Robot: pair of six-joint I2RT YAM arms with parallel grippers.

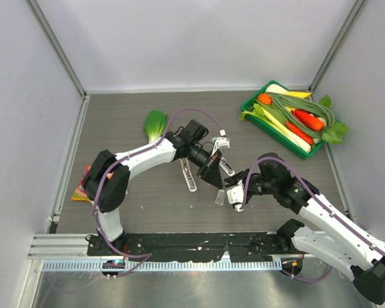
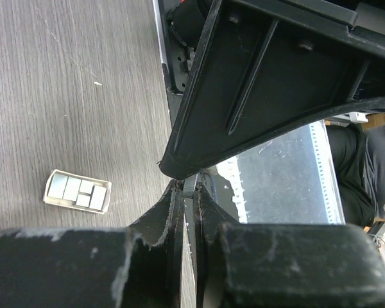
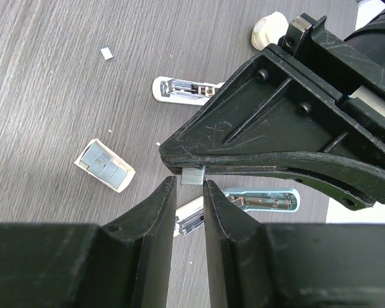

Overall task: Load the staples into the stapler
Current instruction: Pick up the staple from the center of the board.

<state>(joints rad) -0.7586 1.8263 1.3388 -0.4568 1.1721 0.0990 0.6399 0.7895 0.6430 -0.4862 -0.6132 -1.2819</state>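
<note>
My left gripper [image 1: 215, 178] [image 2: 190, 190] is shut on a small grey strip of staples [image 3: 192, 175], held above the table. My right gripper [image 1: 230, 190] [image 3: 191, 187] is open, its tips on either side just below that strip. The staples box [image 1: 219, 197] [image 2: 77, 190] [image 3: 104, 165] lies open on the table with several strips inside. The white stapler [image 1: 190, 179] [image 3: 179, 90] lies open beyond it, metal channel up.
A pale blue-grey bar [image 3: 263, 200] [image 1: 226, 167] lies under the grippers, with a white-and-metal piece [image 3: 191, 221] at its end. A green tray [image 1: 249, 108] of toy vegetables stands back right. A toy bok choy [image 1: 155, 125] and a paper scrap [image 3: 106, 52] lie further off.
</note>
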